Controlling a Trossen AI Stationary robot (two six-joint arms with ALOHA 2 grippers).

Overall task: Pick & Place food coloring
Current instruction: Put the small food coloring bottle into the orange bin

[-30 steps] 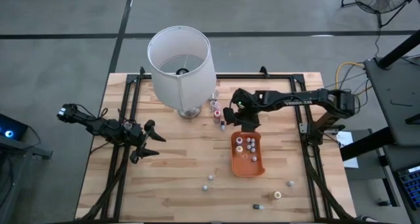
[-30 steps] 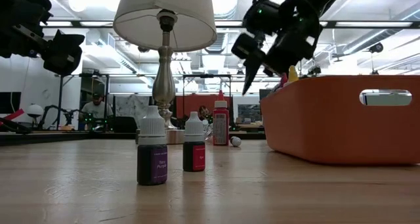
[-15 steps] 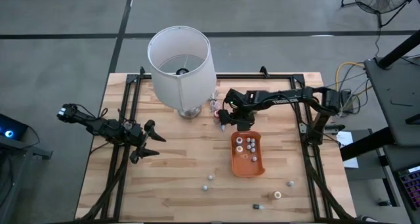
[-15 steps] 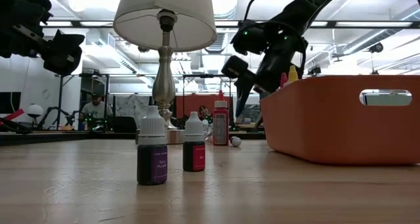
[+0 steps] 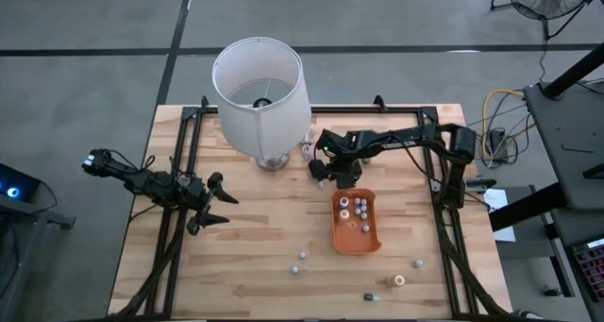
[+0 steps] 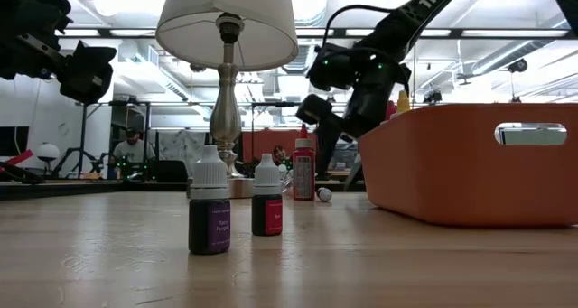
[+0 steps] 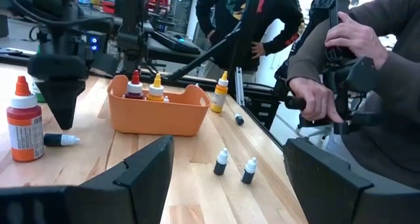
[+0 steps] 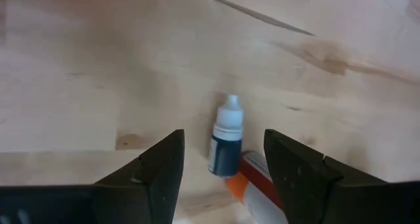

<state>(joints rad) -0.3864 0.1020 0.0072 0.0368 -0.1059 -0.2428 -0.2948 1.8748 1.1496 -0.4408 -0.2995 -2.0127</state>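
Since a second ago the right gripper [image 5: 324,174] has moved away from above the orange tray [image 5: 358,242] toward the lamp base [image 5: 273,161] and come lower; it now hangs over a small dark bottle with a white cap [image 8: 226,146] lying on its side on the wood. In the right wrist view its fingers [image 8: 161,169] stand open on either side of that bottle, not touching it, and an orange-capped bottle [image 8: 257,186] lies just beside the dark one. The left gripper [image 5: 216,201] has not moved; it waits over the table's left half, well apart from the work, with its fingers spread wide and empty.

Several food coloring bottles [image 5: 355,207] stand inside the tray. Two more stand upright near the low camera, a purple one [image 6: 209,213] and a red one [image 6: 266,209], and a taller red bottle [image 6: 303,170] stands near the lamp. A few others lie scattered beyond the tray [image 5: 399,280]. In the left wrist view a person's hands [image 7: 319,97] show beyond the table.
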